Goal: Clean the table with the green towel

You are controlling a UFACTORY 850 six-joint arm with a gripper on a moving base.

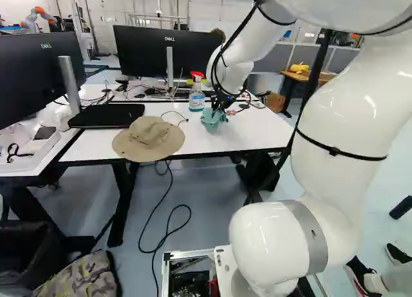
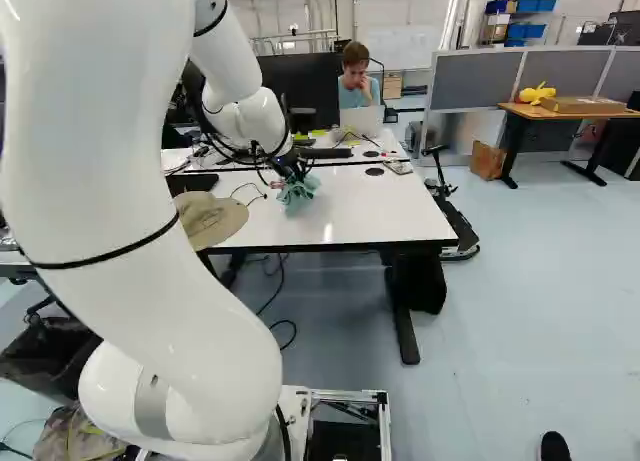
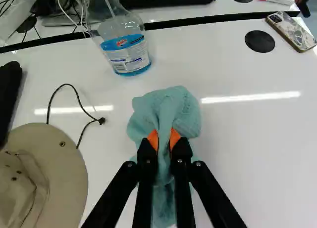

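Wrist view: we had the green towel (image 3: 166,107) bunched between the claw's (image 3: 164,139) orange pads, pinched from both sides, over the table (image 3: 242,154). Long axis ran with the fingers: fat fold ahead of the tips, tail back beneath them. For the wipe, we judged the side mattered most: hat (image 3: 62,163) and black cord (image 3: 102,120) lay on the arm's left, spray bottle (image 3: 129,55) ahead and a bit left, so strokes toward the right looked safer. The phone (image 3: 292,30) sat farther off, ahead and right. Couldn't see the towel's underside, so contact pressure was unknown. Fingers covered its middle. Bottle top and hat were cut off there; left base view showed both whole.
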